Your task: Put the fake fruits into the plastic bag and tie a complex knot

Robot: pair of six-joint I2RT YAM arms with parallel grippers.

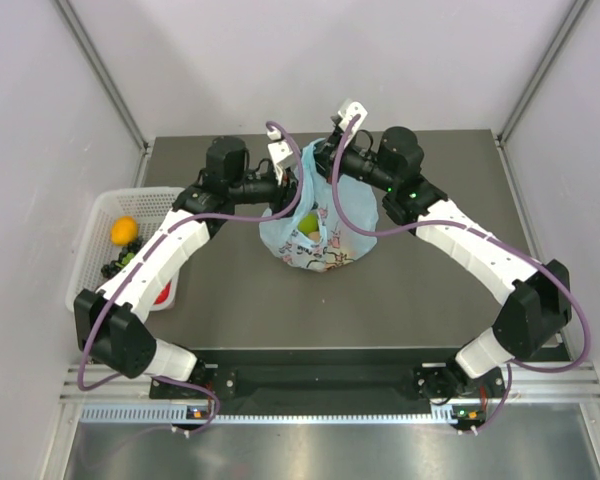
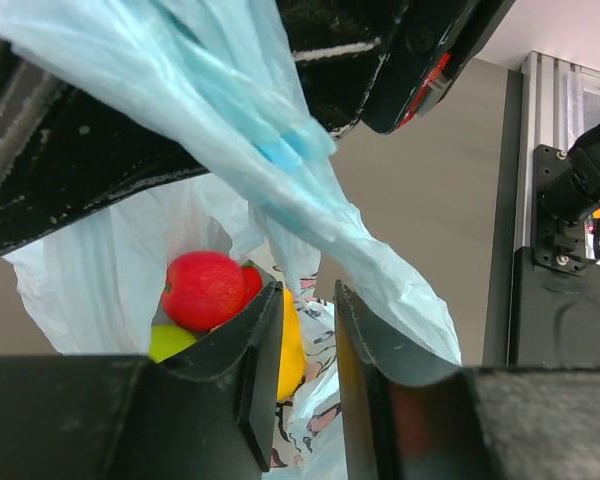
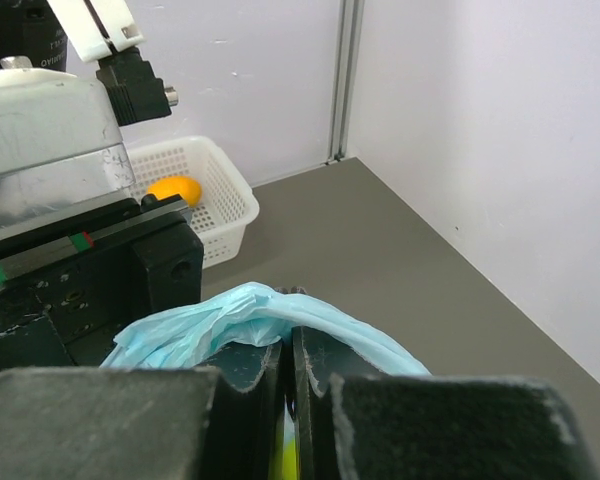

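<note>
The light-blue plastic bag [image 1: 315,240] sits mid-table with fake fruits inside: a red apple [image 2: 202,290], a green fruit [image 2: 170,342] and a yellow mango [image 2: 290,350]. Its handles [image 2: 280,150] are drawn up and twisted into a strand. My right gripper [image 3: 288,340] is shut on a bunched blue handle [image 3: 250,315] above the bag [image 1: 325,158]. My left gripper [image 2: 308,305] hangs just left of it [image 1: 290,190], its jaws apart with nothing between them and the strand crossing above its fingertips. No finished knot shows.
A white mesh basket [image 1: 98,215] stands at the table's left edge, holding an orange [image 1: 125,230], dark grapes [image 1: 120,262] and a red fruit [image 1: 162,295]. Both arms reach in over the bag from either side. Walls close the back and sides.
</note>
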